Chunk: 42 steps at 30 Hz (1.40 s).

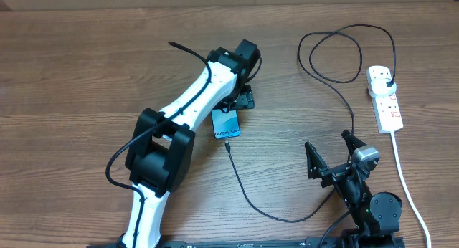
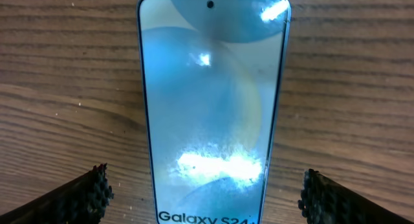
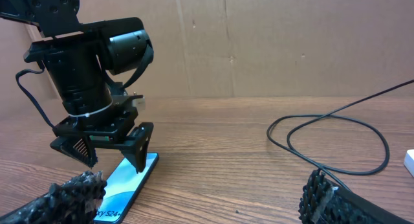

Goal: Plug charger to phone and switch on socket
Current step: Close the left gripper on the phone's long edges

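Black left tool point(image 2: 206, 188), apart over the slim blue-lit phone point(image 2: 213, 88), should next close on its edges to hold it; right tool point(image 1: 328, 142) likewise apart.

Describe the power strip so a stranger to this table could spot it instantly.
On the wooden table, look at the right side, beyond the right gripper. The socket is the only white block, with red markings and a white plug with a black cable in it.
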Available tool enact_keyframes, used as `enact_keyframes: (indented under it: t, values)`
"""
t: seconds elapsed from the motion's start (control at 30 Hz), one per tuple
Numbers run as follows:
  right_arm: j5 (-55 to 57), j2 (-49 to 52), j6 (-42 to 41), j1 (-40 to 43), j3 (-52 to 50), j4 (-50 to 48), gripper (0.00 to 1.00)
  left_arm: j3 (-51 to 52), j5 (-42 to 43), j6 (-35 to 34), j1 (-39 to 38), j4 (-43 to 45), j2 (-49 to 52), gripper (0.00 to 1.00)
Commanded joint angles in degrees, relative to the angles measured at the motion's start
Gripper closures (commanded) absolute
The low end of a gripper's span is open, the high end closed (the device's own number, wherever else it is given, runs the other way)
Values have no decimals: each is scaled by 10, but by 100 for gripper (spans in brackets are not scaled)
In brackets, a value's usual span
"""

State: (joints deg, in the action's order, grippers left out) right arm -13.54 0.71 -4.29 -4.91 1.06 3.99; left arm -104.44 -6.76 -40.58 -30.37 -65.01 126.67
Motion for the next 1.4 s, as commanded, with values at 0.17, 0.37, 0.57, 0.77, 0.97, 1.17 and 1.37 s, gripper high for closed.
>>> enact_keyframes:
  t: [0.17, 0.37, 0.57, 0.77, 0.97, 1.17, 1.37]
  values:
    - [0, -1, -1, -3, -5, -2, 0, -13, 40, -2, 26, 6, 5, 0]
    - [0, -1, -1, -3, -5, -2, 0, -11, 38, 19, 18, 14, 6, 0]
    - [0, -1, -1, -3, -5, -2, 0, -5, 41, 38, 18, 16, 18, 0]
    - [0, -1, -1, -3, -5, -2, 0, -4, 42, 40, 10, 10, 43, 0]
    - [0, -1, -1, -3, -5, -2, 0, -4, 44, 37, 10, 11, 68, 0]
    - [0, -1, -1, -3, -5, -2, 0, -3, 49, 38, 10, 12, 71, 0]
    - [0, -1, -1, -3, -5, -2, 0, 14, 49, 37, 11, 13, 71, 0]
